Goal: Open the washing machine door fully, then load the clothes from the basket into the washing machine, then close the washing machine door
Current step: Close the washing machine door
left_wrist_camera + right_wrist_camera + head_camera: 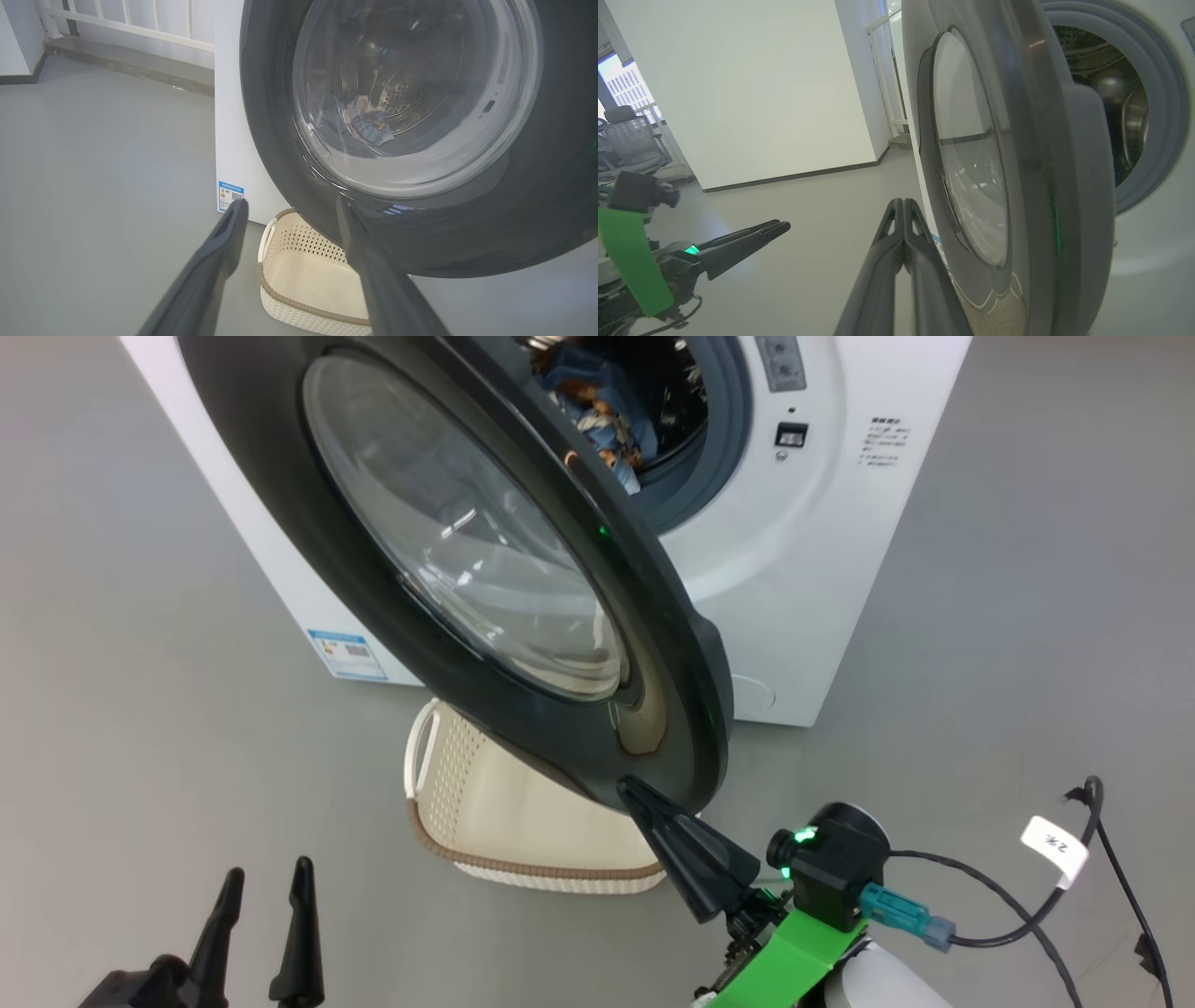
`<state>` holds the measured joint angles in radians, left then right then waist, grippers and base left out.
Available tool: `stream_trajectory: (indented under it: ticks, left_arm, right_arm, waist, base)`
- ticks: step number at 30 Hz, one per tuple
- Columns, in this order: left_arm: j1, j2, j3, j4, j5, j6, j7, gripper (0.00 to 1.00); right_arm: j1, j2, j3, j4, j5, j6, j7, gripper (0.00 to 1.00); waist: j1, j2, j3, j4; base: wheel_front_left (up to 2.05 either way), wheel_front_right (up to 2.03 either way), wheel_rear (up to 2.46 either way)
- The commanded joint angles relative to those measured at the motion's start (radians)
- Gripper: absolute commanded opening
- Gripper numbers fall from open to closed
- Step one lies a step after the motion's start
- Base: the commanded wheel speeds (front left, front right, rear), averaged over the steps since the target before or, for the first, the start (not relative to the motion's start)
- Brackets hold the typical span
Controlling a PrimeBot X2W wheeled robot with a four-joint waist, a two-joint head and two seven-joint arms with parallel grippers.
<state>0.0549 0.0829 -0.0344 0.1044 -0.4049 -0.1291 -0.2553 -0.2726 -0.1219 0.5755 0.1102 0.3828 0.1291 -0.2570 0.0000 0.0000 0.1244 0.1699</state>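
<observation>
Evidently the closing step is in hand: the clothes (597,411) lie in the steel drum (1134,112) behind the washing machine door (485,569), and the basket (560,875) beneath the door shows a bare inside wherever it is not hidden. The right gripper (627,791), its 2 dark fingers pressed together into 1 wedge and holding nothing, has its tip at the door's lower outer rim, seemingly touching the glossy black face. So the door lies ahead of and above that tip, and a push would have to go through the face toward the washing machine (794,588) behind the door. The door stands roughly half open, apparently hinged on its left, with its free edge swung out toward the right arm. The left gripper (268,870), fingers spread and empty, sits well apart from the door, below and left of it — the right arm is plainly nearer. The door is a round, slick disc with a bulging clear bowl; a grey rubber gasket (724,448) rings the opening behind it. The basket is perforated cream plastic with a brown woven-look rim.
</observation>
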Motion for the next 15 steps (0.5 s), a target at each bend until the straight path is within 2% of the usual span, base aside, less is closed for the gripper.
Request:
stream_trajectory:
  ticks: [1,7,15]
  left_arm:
    - [-0.045,0.012,0.031,-0.021,-0.008,-0.002,-0.006,1.0]
    - [-0.064,0.008,0.027,-0.02,-0.013,-0.002,-0.006,1.0]
    - [-0.081,0.008,0.027,-0.015,-0.017,-0.002,-0.006,1.0]
  right_arm:
    - [-0.027,0.013,0.02,0.006,0.013,0.002,-0.005,0.0]
    - [-0.053,0.011,-0.014,0.093,0.018,0.002,-0.005,0.0]
    - [-0.083,0.015,-0.062,0.129,0.011,0.002,-0.005,0.0]
  waist:
    - [0.0,0.0,0.017,0.011]
    - [0.0,0.0,0.046,0.021]
    - [0.0,0.0,0.062,0.023]
  base:
    - [0.0,0.0,0.0]
    - [0.0,0.0,0.0]
    - [0.0,0.0,0.0]
